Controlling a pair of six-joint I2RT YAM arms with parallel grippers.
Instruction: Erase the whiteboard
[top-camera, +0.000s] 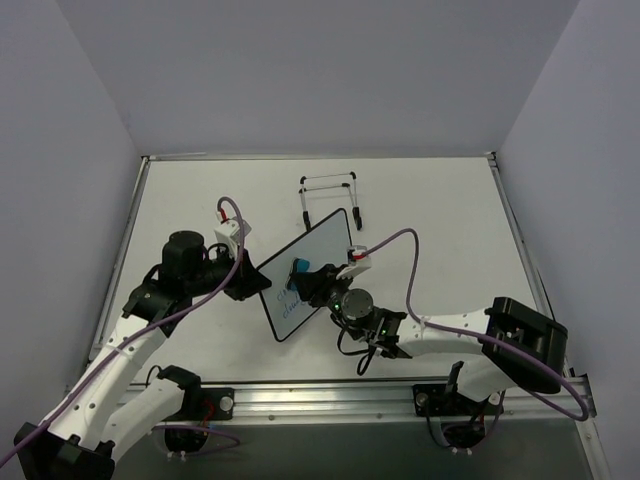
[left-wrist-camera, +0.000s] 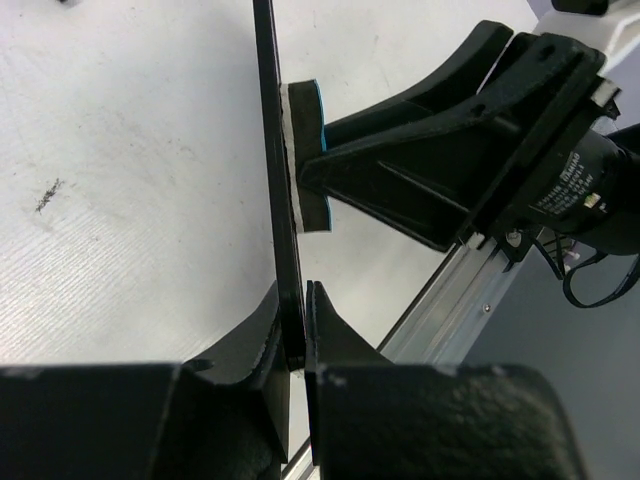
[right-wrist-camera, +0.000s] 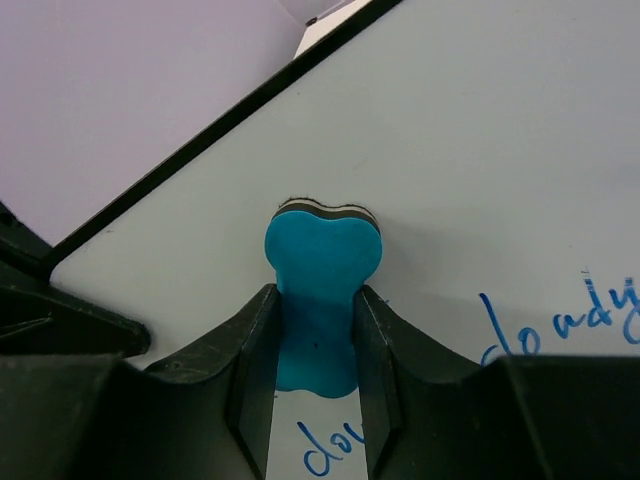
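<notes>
The whiteboard (top-camera: 325, 243) is held tilted up off the table, white with a thin black frame. My left gripper (top-camera: 260, 283) is shut on its left edge; in the left wrist view the frame (left-wrist-camera: 268, 150) runs edge-on between the jaws of the left gripper (left-wrist-camera: 297, 300). My right gripper (top-camera: 306, 277) is shut on a blue eraser (top-camera: 299, 266), pressed flat against the board face. The right wrist view shows the eraser (right-wrist-camera: 322, 262) pinched in my right gripper (right-wrist-camera: 318, 300), on the whiteboard (right-wrist-camera: 480, 140). Blue handwriting (right-wrist-camera: 560, 322) lies below and right of it.
A thin wire easel stand (top-camera: 330, 196) rests on the table behind the board. A metal rail (top-camera: 330, 400) runs along the near table edge by the arm bases. Grey walls close in the left, right and back.
</notes>
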